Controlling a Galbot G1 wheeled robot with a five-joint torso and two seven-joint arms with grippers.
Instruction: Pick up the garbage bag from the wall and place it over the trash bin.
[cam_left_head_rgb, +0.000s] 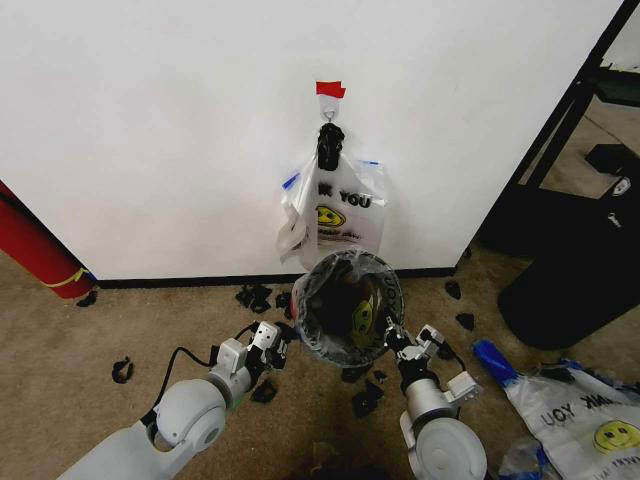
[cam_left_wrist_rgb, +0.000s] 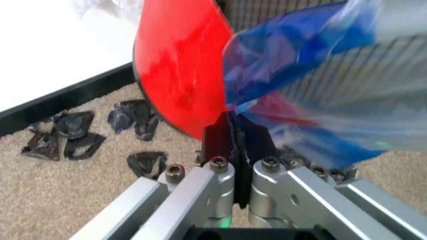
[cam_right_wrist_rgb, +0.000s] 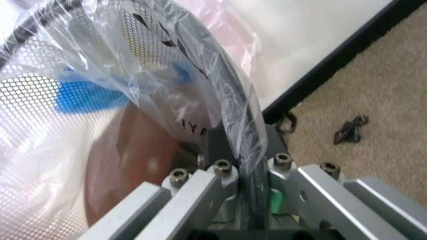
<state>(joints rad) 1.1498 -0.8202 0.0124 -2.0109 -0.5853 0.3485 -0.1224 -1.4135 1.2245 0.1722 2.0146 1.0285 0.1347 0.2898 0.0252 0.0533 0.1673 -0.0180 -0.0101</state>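
The trash bin (cam_left_head_rgb: 345, 305), a small black mesh bin, is held tilted above the carpet just below the hook on the wall (cam_left_head_rgb: 150, 130). The see-through garbage bag (cam_left_head_rgb: 322, 335) lies over its rim and lines the inside. My left gripper (cam_left_head_rgb: 276, 342) is at the bin's left side. In the left wrist view that gripper (cam_left_wrist_rgb: 233, 120) is shut on a blue strip of the bag (cam_left_wrist_rgb: 293, 60), beside the bin's red base (cam_left_wrist_rgb: 180, 65). My right gripper (cam_left_head_rgb: 394, 340) is at the bin's right side. In its wrist view the gripper (cam_right_wrist_rgb: 243, 135) is shut on the bag-covered rim (cam_right_wrist_rgb: 230, 100).
White "THANK YOU" bags (cam_left_head_rgb: 340, 215) hang from the hook under red tape (cam_left_head_rgb: 330, 89). A large black container (cam_left_head_rgb: 570, 280) stands at the right, with another smiley bag (cam_left_head_rgb: 590, 415) on the floor. Black scraps (cam_left_head_rgb: 255, 297) litter the carpet. A red cylinder (cam_left_head_rgb: 35, 250) leans at far left.
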